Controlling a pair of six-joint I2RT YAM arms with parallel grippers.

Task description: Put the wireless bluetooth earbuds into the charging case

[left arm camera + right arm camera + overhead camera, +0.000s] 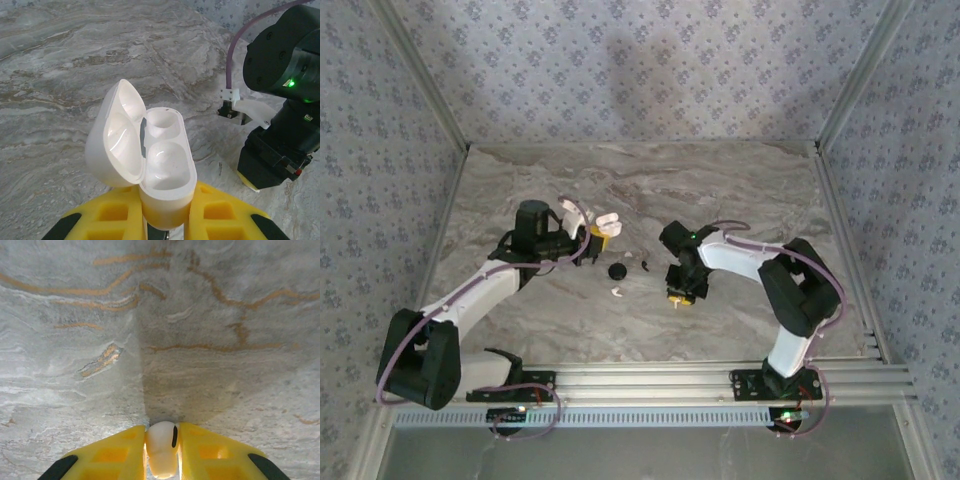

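While both my arms lean in over the marble table (pixel 740 190): overhead view first.
Left gripper (pixel 597 236): centre-left of the table, clamped on the charging case (pixel 610 222), which shows as a white shape at my yellow tips.
Right gripper (pixel 679 296): right of centre, pointing down close over the marble and well apart from the case.
Loose pieces between my arms: a dark round piece (pixel 617 271), a small black bud (pixel 646 266) and a loose white bud (pixel 617 292) lie on the marble. They are too small to tell more.
Left wrist view, case: it stands upright between my yellow fingers (pixel 115 217), lid swung open to the left, both wells bare.
Left wrist view, right arm (pixel 280 85): dark bulk to the right of the case, near it.
Right wrist view, white earbud (pixel 162 447): pinched between my two yellow pads, jaws closed on it, marble close below.
Step in hand: I judge the pick is made — carrying to the case is not yet done.
Next move: lift, travel left, line the stem up over a bare well, lower gently and release only once it is seated — the left grip must hold the case steady.
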